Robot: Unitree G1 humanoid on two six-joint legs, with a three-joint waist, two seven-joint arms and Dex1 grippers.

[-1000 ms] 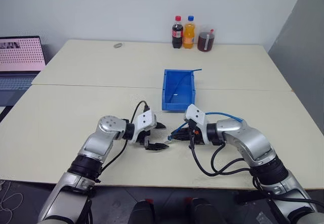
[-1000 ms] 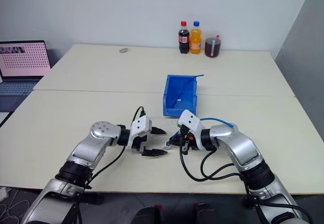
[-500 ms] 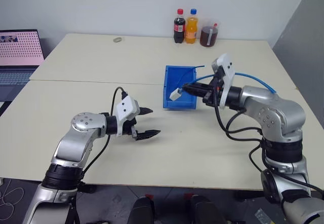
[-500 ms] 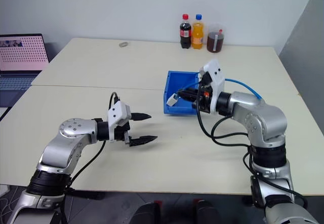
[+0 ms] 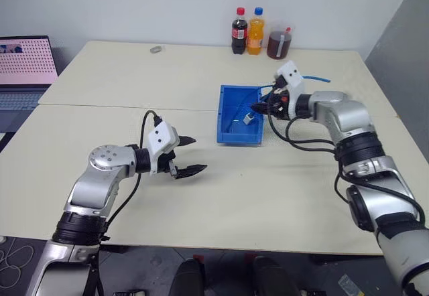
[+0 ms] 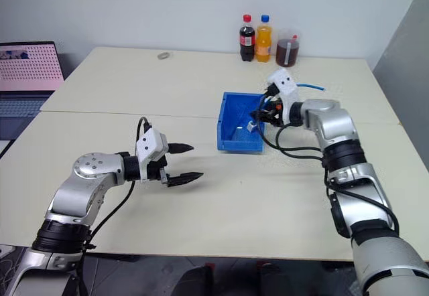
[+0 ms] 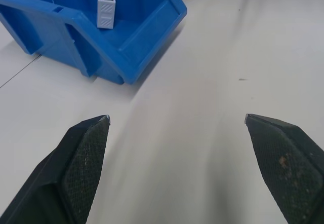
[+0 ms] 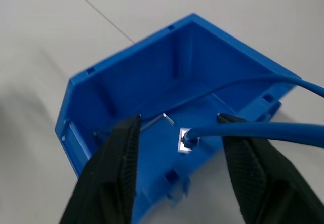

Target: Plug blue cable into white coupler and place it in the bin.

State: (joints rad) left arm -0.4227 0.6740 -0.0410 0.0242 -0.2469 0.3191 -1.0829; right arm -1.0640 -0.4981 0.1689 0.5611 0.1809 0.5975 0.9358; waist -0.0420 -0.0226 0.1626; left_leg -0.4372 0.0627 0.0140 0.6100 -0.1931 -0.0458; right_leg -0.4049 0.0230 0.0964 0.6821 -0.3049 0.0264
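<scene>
Left wrist view: white coupler bears no readable writing.

Table: two cream tops butted together, one seam running from nine o'clock to three o'clock.
Bottles: at twelve o'clock on the far edge; a dark cola bottle with a red cap, touching an orange drink bottle with a blue cap.
Cup: clear, dark liquid inside, just beside the orange bottle.
Small grey object: at eleven o'clock, far edge; too small to identify.
Laptop: at ten o'clock, open, pink patterned screen.
Wall: plain, pale.
</scene>
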